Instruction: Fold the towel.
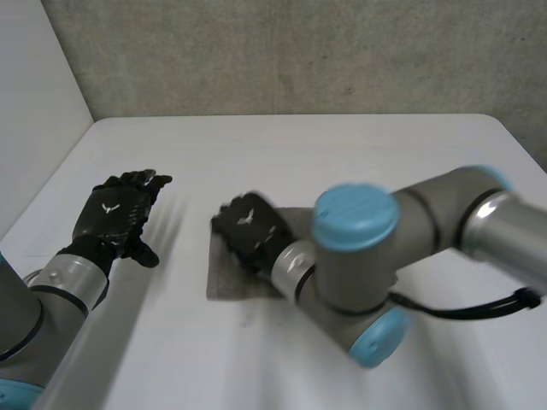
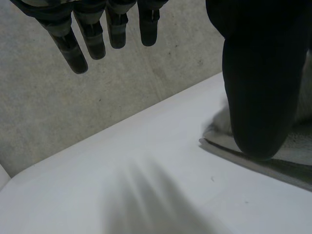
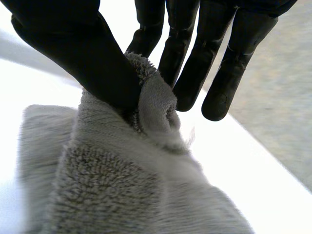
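A small grey towel (image 1: 229,284) lies folded flat in the middle of the white table (image 1: 299,154). My right hand (image 1: 248,231) holds its far left part. In the right wrist view the thumb (image 3: 87,53) and fingers pinch a bunched-up edge of the towel (image 3: 122,185), lifting it slightly. My left hand (image 1: 111,213) hovers over bare table to the left of the towel, apart from it. Its fingers (image 2: 87,39) are straight and spread, holding nothing. Past its thumb (image 2: 263,87), the near edge of the towel (image 2: 292,156) shows.
A grey concrete wall (image 1: 299,51) stands behind the table's far edge. My right arm (image 1: 410,248) reaches across the right half of the table and covers the towel's right side. Bare tabletop lies beyond and left of the towel.
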You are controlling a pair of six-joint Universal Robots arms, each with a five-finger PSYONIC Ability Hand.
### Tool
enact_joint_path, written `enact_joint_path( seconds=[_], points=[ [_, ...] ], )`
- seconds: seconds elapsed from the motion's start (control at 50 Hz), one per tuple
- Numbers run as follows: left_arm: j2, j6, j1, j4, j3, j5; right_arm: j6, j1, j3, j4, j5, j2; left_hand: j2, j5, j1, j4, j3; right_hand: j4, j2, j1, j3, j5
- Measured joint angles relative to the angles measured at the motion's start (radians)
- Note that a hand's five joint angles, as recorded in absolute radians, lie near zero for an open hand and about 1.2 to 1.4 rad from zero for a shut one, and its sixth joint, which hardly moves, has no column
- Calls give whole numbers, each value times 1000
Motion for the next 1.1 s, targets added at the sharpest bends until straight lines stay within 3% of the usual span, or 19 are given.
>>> enact_joint_path(
  seconds=[0.02, 0.04, 0.08, 0.12, 0.14, 0.18, 0.3, 0.42, 0.6, 0.62, 0.66, 0.68, 0.7, 0.72, 0.76, 0.92, 1.1],
  points=[
    [0, 0, 0, 0, 0, 0, -1, 16, -1, -3, 2, 18, 0, 0, 0, 0, 0, -28, -26, -32, -28, -25],
    [0, 0, 0, 0, 0, 0, -1, 25, 0, -4, 4, 29, 0, 0, 0, 0, 0, -221, -233, -254, -237, -193],
    [0, 0, 0, 0, -1, 0, -1, 33, 0, -6, 7, 40, 0, 0, 0, 0, 0, -269, -280, -310, -284, -233],
    [-1, 0, -1, 0, -1, 0, 0, 40, 5, -5, 17, 50, 0, 0, 0, 0, 0, -761, -772, -830, -761, -701],
    [-2, 1, -2, 0, -1, 0, 1, 39, 7, -4, 21, 48, 0, 0, 0, 0, 0, -882, -878, -989, -891, -815],
    [-2, 1, -3, 0, -2, 1, 6, 31, 17, 2, 35, 30, 0, 0, 0, 0, 0, -956, -947, -1124, -968, -898],
    [-3, 2, -5, 0, -3, 1, 46, -82, 106, 31, 82, -98, 0, 0, 0, 0, 0, -960, -953, -1155, -977, -916],
    [-4, 3, -6, 0, -3, 2, 76, -259, 280, 41, 91, -230, 0, 0, 0, 0, 0, -960, -953, -1156, -977, -916],
    [-11, 5, -11, 0, -3, 1, 56, -428, 501, -6, 73, -279, 0, 0, 0, 0, 0, -960, -953, -1158, -977, -916],
    [-12, 5, -12, 0, -3, 1, 46, -455, 542, -35, 63, -279, 0, 0, 0, 0, 0, -684, -671, -772, -682, -659],
    [-13, 6, -12, 0, -3, 1, 40, -470, 562, -57, 58, -279, 0, 0, 0, 0, 0, -657, -628, -735, -640, -634],
    [-14, 6, -13, 0, -3, 1, 34, -483, 580, -85, 53, -278, 0, 0, 0, 0, 0, -254, -221, -335, -249, -272],
    [-15, 6, -13, 0, -3, 1, 32, -488, 585, -97, 51, -279, 0, 0, 0, 0, 0, -254, -221, -335, -249, -272],
    [-15, 6, -14, 0, -3, 0, 29, -496, 593, -119, 48, -280, 0, 0, 0, 0, 0, -66, -45, -148, -58, -87],
    [-15, 6, -14, 0, -3, 0, 25, -502, 594, -149, 46, -284, 0, 0, 0, 0, 0, -19, -20, -101, -17, -42],
    [-10, 5, -14, 0, -4, -2, 39, -458, 485, -201, 51, -315, 0, 0, 0, 0, 0, -4, -20, -60, -8, -18],
    [-2, 4, -13, 0, -11, -2, 78, -194, 217, -146, 52, -213, 0, 0, 0, 0, 0, -4, -20, -42, -5, -9]
  ],
)
